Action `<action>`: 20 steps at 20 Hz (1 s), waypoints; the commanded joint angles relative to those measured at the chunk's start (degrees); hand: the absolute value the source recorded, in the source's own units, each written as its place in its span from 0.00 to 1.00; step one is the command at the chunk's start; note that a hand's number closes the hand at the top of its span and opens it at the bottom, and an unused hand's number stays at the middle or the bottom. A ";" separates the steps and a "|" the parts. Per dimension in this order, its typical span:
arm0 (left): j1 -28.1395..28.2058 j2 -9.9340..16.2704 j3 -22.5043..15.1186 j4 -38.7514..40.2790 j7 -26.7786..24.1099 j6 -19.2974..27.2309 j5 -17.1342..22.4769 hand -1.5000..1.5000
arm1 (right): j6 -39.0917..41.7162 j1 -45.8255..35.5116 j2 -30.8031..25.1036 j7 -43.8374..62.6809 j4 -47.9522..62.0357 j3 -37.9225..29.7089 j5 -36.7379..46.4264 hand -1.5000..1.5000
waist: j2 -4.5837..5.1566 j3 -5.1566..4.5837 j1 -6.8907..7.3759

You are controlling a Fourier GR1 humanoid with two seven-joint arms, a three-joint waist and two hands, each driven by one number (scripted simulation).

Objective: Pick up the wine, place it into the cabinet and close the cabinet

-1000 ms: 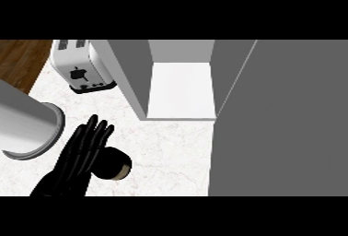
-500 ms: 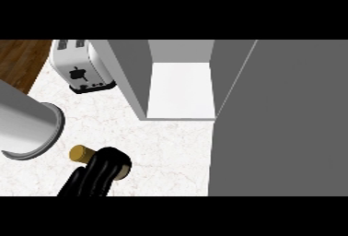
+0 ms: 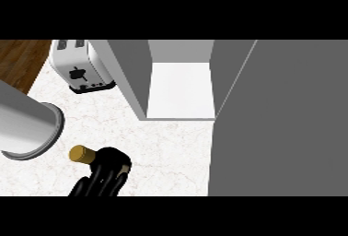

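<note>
Since a sec ago the wine bottle (image 3: 102, 162) kept about the same tilt, cork end still pointing up-left w/ more of the neck showing, and the hand (image 3: 102, 180) slid lower toward the bottom edge. Which hand can't be told; its fingers reach over the bottle body. Bottle sits over the marble counter (image 3: 163, 138), near a grey cylinder (image 3: 27, 131). Cabinet (image 3: 180, 90) stands open, toaster (image 3: 81, 69) beside it.

A single head view looks steeply down on the marble counter (image 3: 163, 138), close in, with the open cabinet (image 3: 180, 87) ahead.
</note>
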 commanded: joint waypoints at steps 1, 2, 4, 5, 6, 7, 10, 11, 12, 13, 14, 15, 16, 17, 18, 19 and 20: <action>0.24 0.05 -4.21 -3.70 1.43 2.41 -1.49 0.00 | -0.42 2.03 1.27 1.56 -5.79 2.27 1.35 0.00 | 0.01 0.00 -0.03; 0.91 2.09 -2.88 -9.96 5.27 2.01 -0.92 0.00 | -0.32 0.32 0.49 2.18 -4.46 0.18 -0.82 0.00 | 0.00 0.01 0.08; 0.36 1.17 -4.13 -10.64 6.49 4.23 -3.35 0.00 | -1.07 -0.40 1.19 1.50 -2.14 0.50 0.89 0.00 | -0.01 0.03 0.21; -1.02 1.04 -1.14 -10.79 8.16 4.30 -1.84 0.00 | -2.49 -1.57 0.00 7.15 -8.11 0.44 -0.68 0.00 | -0.03 0.00 -0.04; -0.59 1.88 -3.07 -11.77 8.80 4.47 -2.34 0.00 | -0.32 0.89 0.61 1.78 -3.48 -0.28 -0.57 0.00 | -0.02 0.04 0.01; -4.41 1.17 2.43 -10.53 10.39 3.84 0.75 0.00 | -1.59 -0.43 1.30 2.64 -4.27 1.71 2.15 0.00 | 0.11 0.01 -0.25; 0.21 4.03 1.42 -11.94 7.09 4.40 -0.65 0.00 | -4.60 -0.68 2.15 7.70 -9.29 5.15 4.36 0.00 | -0.23 -0.08 0.17; -3.34 1.61 3.57 -9.94 8.61 5.48 1.25 0.00 | -1.57 0.02 0.59 3.78 -6.13 1.21 1.43 0.00 | 0.05 0.00 -0.25; -2.82 3.50 4.73 -11.65 10.27 4.79 1.60 0.00 | -2.24 -0.84 0.24 6.73 -7.37 0.08 -1.09 0.00 | 0.04 -0.01 -0.17; -4.26 2.43 6.77 -9.14 7.42 5.09 1.12 0.00 | -2.35 -2.15 -0.61 7.73 -7.89 -1.95 -2.35 0.00 | 0.04 -0.02 -0.25; -0.26 4.33 3.64 -11.59 6.77 4.91 0.60 0.00 | -3.50 -1.85 0.72 7.30 -8.34 0.31 0.76 0.00 | -0.14 -0.04 0.17; -2.70 3.48 5.67 -12.51 10.43 6.07 0.47 0.00 | -3.60 -3.37 -0.13 9.08 -8.28 -0.82 -0.39 0.00 | -0.03 -0.01 -0.03; -2.46 5.36 12.03 -9.92 6.48 3.36 6.36 0.00 | -1.28 -0.20 -0.54 6.15 -8.10 -1.05 -1.23 0.00 | 0.04 -0.05 -0.33; -1.20 6.41 12.50 -11.73 7.52 3.19 6.20 0.00 | -3.73 -2.95 0.44 8.13 -9.33 -0.21 0.34 0.00 | -0.04 -0.09 -0.05; -2.26 6.49 13.88 -12.63 8.35 2.80 7.32 0.00 | -3.07 -3.30 -0.64 8.93 -7.71 -2.04 -1.12 0.00 | 0.03 -0.07 -0.10; 0.54 6.34 11.72 -13.54 8.15 3.62 6.17 0.00 | -3.74 -1.65 0.38 8.34 -9.68 -0.05 1.12 0.00 | -0.16 -0.06 0.03; -0.37 6.82 15.76 -10.35 5.65 2.08 9.32 0.00 | -0.73 2.37 0.37 3.11 -7.61 -1.06 -0.52 0.00 | -0.03 -0.03 -0.30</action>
